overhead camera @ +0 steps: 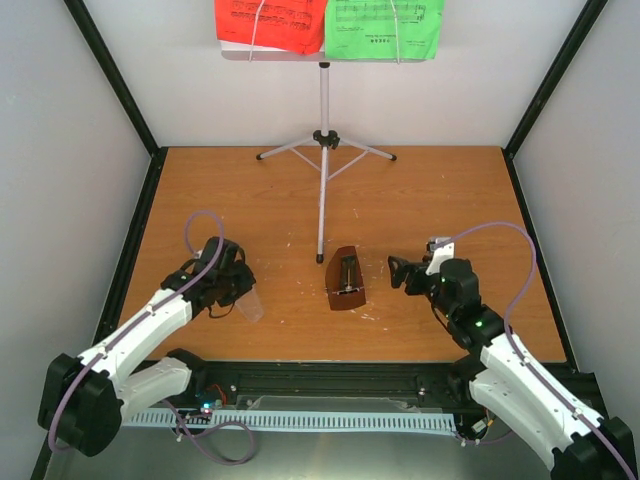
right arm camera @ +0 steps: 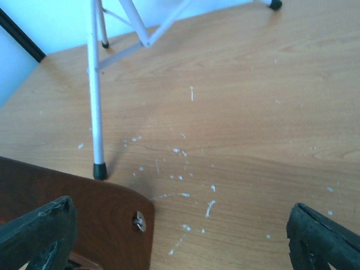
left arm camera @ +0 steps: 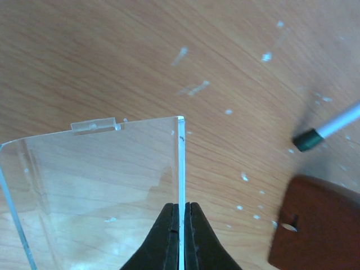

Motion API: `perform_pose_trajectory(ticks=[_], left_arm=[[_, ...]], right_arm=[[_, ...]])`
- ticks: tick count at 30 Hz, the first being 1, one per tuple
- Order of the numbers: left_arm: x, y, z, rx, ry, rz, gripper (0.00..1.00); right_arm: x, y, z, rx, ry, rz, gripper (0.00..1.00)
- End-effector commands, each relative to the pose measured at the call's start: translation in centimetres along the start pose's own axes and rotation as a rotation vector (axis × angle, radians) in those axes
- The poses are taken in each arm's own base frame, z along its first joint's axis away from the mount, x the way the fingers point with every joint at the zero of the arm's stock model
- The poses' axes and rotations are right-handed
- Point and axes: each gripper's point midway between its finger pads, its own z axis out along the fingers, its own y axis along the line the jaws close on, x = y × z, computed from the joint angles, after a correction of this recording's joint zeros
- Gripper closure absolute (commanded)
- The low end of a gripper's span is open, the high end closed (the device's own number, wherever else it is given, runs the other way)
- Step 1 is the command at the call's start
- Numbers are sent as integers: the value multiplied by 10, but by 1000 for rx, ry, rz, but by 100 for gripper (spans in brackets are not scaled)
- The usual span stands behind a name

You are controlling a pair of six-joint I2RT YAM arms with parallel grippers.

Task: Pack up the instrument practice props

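Note:
The dark-brown metronome (overhead camera: 345, 280) lies on the table centre with its cover off. My left gripper (overhead camera: 238, 292) is shut on one wall edge of the clear cover (overhead camera: 250, 305), left of the metronome. In the left wrist view the jaws (left arm camera: 181, 225) pinch the cover's thin edge (left arm camera: 95, 185), and the metronome's base (left arm camera: 320, 225) shows at the right. My right gripper (overhead camera: 402, 272) stands open just right of the metronome, which fills its lower left (right arm camera: 67, 208); the right gripper (right arm camera: 183, 230) holds nothing. The silver tripod stand (overhead camera: 322, 150) carries the red sheet (overhead camera: 270, 22) and green sheet (overhead camera: 385, 25).
One stand leg reaches forward and ends in a black foot (overhead camera: 320, 258) close to the left of the metronome's back end; the foot also shows in both wrist views (left arm camera: 308, 139) (right arm camera: 99, 170). Black frame rails (overhead camera: 135, 230) border the wooden table on both sides.

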Motion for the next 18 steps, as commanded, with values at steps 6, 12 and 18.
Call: perform_pose_trajectory(ticks=[6,12,18], left_arm=[[13,-92,-29,329,218,103,100],[25,-119,-44,437,333,133,100],[36,-134,-58,523,432,135,100]], right_arm=[[-77,57,-48,-224,-249,-164,0],[-114,111,-80,-448,-355,-324,0],[-125,162,-96,-599,-387,-468,0]])
